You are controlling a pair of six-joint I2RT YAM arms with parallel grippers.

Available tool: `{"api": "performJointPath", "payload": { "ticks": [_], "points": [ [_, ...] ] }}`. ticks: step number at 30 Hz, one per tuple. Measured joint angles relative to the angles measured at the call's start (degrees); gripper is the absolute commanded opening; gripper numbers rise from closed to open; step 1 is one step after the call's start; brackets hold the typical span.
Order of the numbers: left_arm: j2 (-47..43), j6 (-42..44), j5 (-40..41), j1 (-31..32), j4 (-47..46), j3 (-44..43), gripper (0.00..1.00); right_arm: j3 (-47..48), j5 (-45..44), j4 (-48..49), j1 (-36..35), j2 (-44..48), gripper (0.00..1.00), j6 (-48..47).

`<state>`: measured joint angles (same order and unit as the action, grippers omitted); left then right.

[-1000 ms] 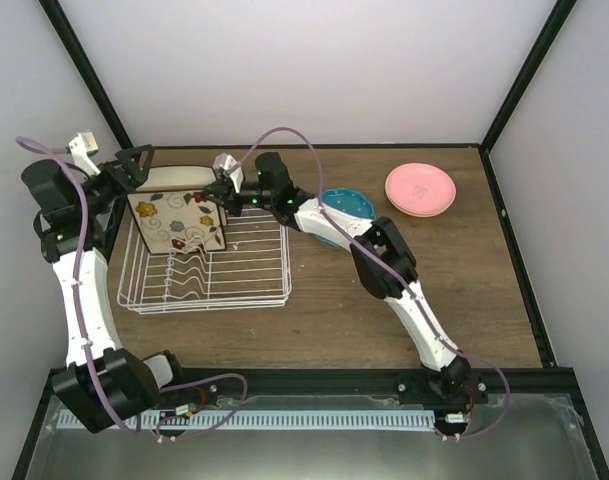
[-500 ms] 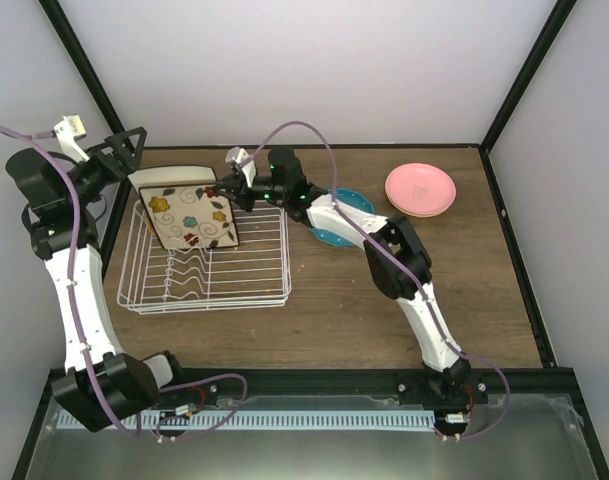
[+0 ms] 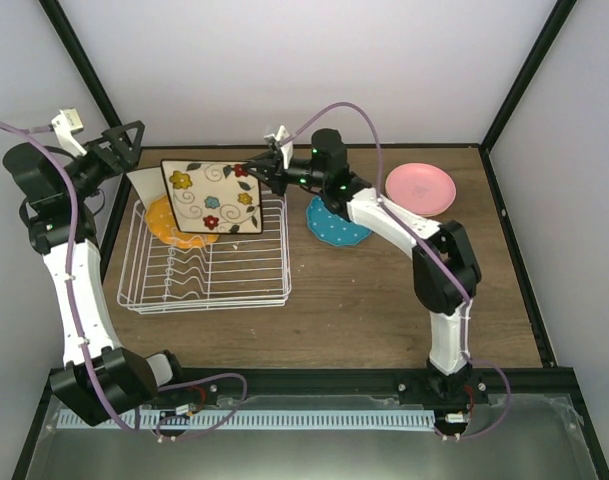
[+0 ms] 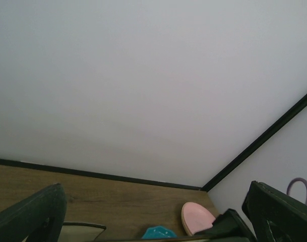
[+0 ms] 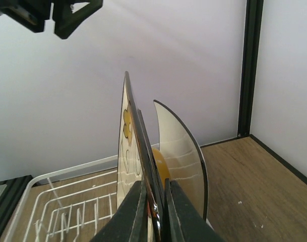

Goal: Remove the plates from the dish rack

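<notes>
My right gripper (image 3: 260, 175) is shut on the right edge of the square cream flowered plate (image 3: 212, 195) and holds it upright above the white wire dish rack (image 3: 246, 285). In the right wrist view the fingers (image 5: 138, 201) clamp that plate's rim (image 5: 124, 146). A plain cream plate (image 5: 181, 151) and a dotted bright-orange plate (image 3: 167, 222) stand in the rack behind it. My left gripper (image 3: 121, 140) is open and empty, raised over the rack's back-left corner. A teal plate (image 3: 336, 226) and a pink plate (image 3: 420, 188) lie on the table.
The pink plate seems to rest on a pale-orange one by the back right corner. Black frame posts (image 3: 514, 90) and white walls close in the wooden table (image 3: 384, 320). The left wrist view shows the pink plate (image 4: 196, 217) and the teal plate (image 4: 158, 233).
My right gripper has lifted the flowered plate up and to the right out of the rack, uncovering the orange plate. The left gripper has drawn back a little to the upper left.
</notes>
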<state>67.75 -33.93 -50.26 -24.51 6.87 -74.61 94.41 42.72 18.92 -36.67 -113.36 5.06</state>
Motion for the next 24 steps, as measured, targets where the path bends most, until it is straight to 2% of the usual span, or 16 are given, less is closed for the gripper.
{"api": "performJointPath", "payload": {
  "ticks": [6, 10, 19, 24],
  "points": [
    [1.5, -1.9, 0.0, -0.6, -1.6, -4.4, 1.0, -6.3, 1.4, -1.3, 2.5, 8.4, 0.01, 1.6],
    [3.0, -3.0, 0.0, -0.7, -2.9, -7.3, 1.0, -6.5, 2.0, -5.3, 6.3, 13.2, 0.01, 4.3],
    [4.7, -4.5, 0.0, -0.7, -4.3, -8.2, 1.0, -7.2, -4.2, -21.6, 23.1, 24.0, 0.01, 14.5],
    [4.6, -4.4, -0.2, -0.7, -4.3, -8.0, 1.0, -16.9, -10.5, -30.0, 31.8, 32.8, 0.01, 18.7]
  ]
}}
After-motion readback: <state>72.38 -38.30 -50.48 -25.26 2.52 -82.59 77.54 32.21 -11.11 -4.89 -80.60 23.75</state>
